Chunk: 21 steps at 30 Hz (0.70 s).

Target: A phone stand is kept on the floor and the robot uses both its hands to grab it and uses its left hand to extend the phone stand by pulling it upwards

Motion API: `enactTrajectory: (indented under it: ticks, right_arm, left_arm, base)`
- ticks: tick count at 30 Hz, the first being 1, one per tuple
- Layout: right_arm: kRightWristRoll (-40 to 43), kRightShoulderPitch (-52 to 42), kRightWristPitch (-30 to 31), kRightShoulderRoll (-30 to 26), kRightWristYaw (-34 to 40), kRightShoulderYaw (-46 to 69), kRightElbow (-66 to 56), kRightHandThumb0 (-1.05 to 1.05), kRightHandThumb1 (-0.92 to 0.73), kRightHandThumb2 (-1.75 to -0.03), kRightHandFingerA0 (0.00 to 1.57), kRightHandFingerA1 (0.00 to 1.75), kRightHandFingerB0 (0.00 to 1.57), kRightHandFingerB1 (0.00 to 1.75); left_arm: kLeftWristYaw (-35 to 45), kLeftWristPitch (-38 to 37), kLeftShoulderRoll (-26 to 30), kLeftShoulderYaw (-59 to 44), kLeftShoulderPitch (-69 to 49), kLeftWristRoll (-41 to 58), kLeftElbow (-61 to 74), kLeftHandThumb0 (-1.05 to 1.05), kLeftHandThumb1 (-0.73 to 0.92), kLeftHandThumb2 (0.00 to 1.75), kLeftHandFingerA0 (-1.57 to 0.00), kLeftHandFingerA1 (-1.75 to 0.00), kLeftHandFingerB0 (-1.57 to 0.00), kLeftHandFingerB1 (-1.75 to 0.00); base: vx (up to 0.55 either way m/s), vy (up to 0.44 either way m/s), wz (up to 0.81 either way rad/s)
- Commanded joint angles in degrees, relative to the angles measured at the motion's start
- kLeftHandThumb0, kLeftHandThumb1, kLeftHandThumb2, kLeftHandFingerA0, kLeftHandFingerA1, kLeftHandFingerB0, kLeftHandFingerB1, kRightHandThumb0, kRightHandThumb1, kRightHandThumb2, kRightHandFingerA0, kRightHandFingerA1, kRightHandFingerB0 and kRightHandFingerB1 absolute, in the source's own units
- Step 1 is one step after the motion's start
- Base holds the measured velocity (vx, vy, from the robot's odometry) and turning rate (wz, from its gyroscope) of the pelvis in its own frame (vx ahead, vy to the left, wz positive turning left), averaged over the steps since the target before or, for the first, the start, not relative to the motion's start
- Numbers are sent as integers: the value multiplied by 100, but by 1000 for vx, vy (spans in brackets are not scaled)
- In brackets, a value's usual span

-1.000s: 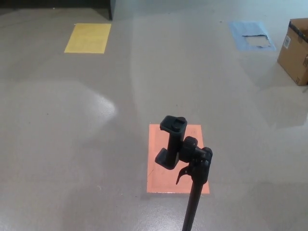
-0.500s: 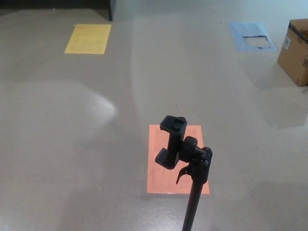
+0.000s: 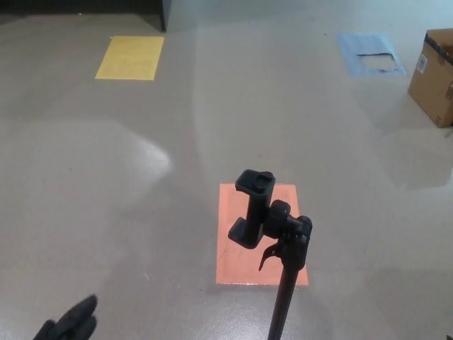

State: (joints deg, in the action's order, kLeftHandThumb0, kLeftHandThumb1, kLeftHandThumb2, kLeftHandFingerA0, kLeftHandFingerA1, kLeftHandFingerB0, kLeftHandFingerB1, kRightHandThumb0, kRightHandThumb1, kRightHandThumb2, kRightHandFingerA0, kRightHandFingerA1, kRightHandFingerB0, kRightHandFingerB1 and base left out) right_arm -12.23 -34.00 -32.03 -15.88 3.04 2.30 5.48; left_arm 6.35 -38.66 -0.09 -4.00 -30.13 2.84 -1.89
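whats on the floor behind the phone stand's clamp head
An orange floor patch lies behind the phone stand. The clamp and pole cover its middle and lower right part, so any mark there cannot be seen. The stand's base is out of frame.

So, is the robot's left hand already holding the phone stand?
No, the left hand is only at the bottom left corner of the picture, well apart from the phone stand, which stands untouched.

Glossy grey floor (image 3: 106, 184) with orange (image 3: 244, 244), yellow (image 3: 130, 57), blue mats (image 3: 369, 52), seemingly cardboard box (image 3: 433, 75).
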Motion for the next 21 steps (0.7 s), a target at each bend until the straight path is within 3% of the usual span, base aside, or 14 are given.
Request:
enactTrajectory:
  ticks: [1, 6, 9, 10, 11, 12, 13, 14, 15, 18, 19, 20, 21]
  right_arm:
    - [-98, 414, -101, -135, -146, -74, 357, -91, -56, -100, 8, 30, 4, 17]
    - [103, 1077, 108, -42, -414, -273, 322, -95, -59, -102, 10, 23, 1, 16]
    - [233, 1221, 219, -27, -553, -319, 293, -88, -54, -100, 8, 19, 3, 18]
    - [150, 1322, 397, 7, -546, -362, 162, -97, -59, -102, 9, 20, 0, 14]
    - [116, 1367, 476, 21, -543, -381, 106, -97, -59, -102, 9, 20, 0, 14]
    - [21, 1438, 612, 34, -546, -431, 11, -89, -54, -100, 6, 23, 0, 19]
    - [-130, 1469, 675, 56, -474, -461, -38, -90, -54, -101, 9, 28, 0, 19]
    - [-159, 1496, 730, 89, -461, -496, -53, -90, -54, -101, 9, 26, 0, 18]
    - [-168, 1531, 759, 112, -462, -527, -47, -94, -56, -102, 9, 24, 0, 16]
    - [-147, 1597, 764, 133, -480, -583, -15, -93, -56, -102, 9, 24, 0, 16]
    - [-239, 1636, 772, 189, -422, -642, 15, -103, -59, -79, 8, 32, 1, 22]
    - [-269, 1667, 801, 225, -404, -675, 27, -100, -74, -63, 4, 38, 0, 30]
    - [-303, 1701, 846, 259, -388, -711, 33, -100, -74, -63, 3, 39, 0, 30]
  left_arm:
    - [-57, 299, 3, 136, 281, -98, 332, -100, 66, 62, -24, -28, -29, -31]
    - [-15, 947, 92, 292, 1111, -40, 986, -102, 65, 61, -23, -28, -27, -31]
    - [79, 1441, 228, 363, 1319, -11, 1298, -104, 67, 62, -20, -27, -22, -29]
    - [263, 1898, 374, 442, 1604, 184, 1511, -40, 13, 87, 0, -50, 0, -48]
    - [340, 2106, 439, 477, 1726, 269, 1609, -40, 13, 87, 0, -50, 0, -48]
    - [457, 2425, 533, 548, 1956, 343, 1723, -103, 67, 61, -13, -27, -14, -28]
    - [515, 2574, 572, 594, 2063, 381, 1776, -94, 55, 100, -6, -32, -6, -38]
    - [539, 2743, 595, 647, 2147, 405, 1838, -92, 53, 101, -6, -25, -5, -34]
    - [556, 2929, 607, 700, 2214, 456, 1911, -105, 71, 63, -7, -28, -10, -28]
    - [561, 3227, 617, 796, 2308, 546, 2040, -105, 71, 63, -7, -28, -9, -28]
    - [608, 3353, 608, 930, 2376, 510, 2109, -105, 54, 87, -12, -21, -7, -20]
    - [616, 3425, 622, 977, 2415, 402, 2138, -96, 58, 105, -13, -11, -12, -14]
    - [620, 3499, 607, 1051, 2459, 314, 2153, -97, 58, 106, -12, -11, -11, -10]
  base:
    - [0, 0, 0]
    - [0, 0, 0]
    - [0, 0, 0]
    - [0, 0, 0]
    - [0, 0, 0]
    - [0, 0, 0]
    - [0, 0, 0]
    - [0, 0, 0]
    - [0, 0, 0]
    - [0, 0, 0]
    - [0, 0, 0]
    - [0, 0, 0]
    - [0, 0, 0]
